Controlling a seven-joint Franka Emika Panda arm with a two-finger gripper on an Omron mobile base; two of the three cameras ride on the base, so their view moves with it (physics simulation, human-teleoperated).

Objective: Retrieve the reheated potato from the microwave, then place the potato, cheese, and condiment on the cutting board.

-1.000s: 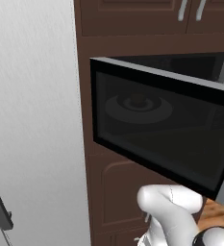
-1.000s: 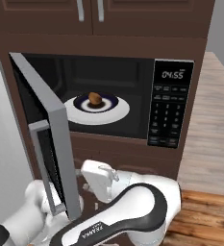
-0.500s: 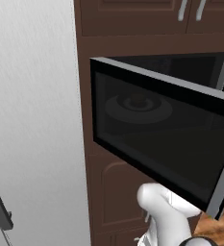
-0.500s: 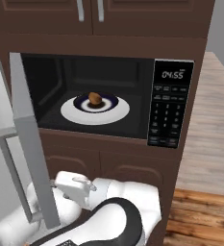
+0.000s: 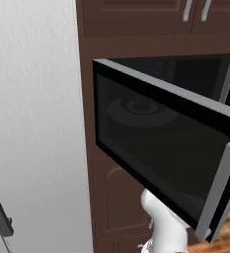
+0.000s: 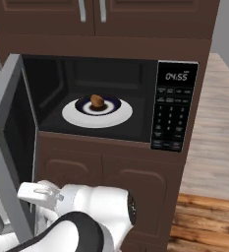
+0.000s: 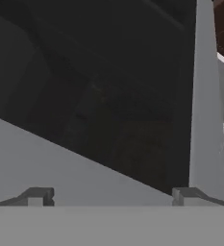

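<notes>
The microwave stands with its door swung wide to the left. Inside, the small brown potato lies on a dark plate on the white turntable. From the left base view the door's dark glass faces me and covers part of the cavity. My gripper is open and holds nothing, close against the door's dark glass and grey frame. My white hand sits low by the door's bottom edge, below and left of the potato. The cheese, the condiment and the cutting board are out of view.
Dark brown cabinet doors sit above the microwave, and more below it. A tall pale grey panel stands to the left. Wooden floor shows at the lower right.
The microwave door has swung further open to the left, baring the whole cavity in the right base view. My hand has followed it left and low.
</notes>
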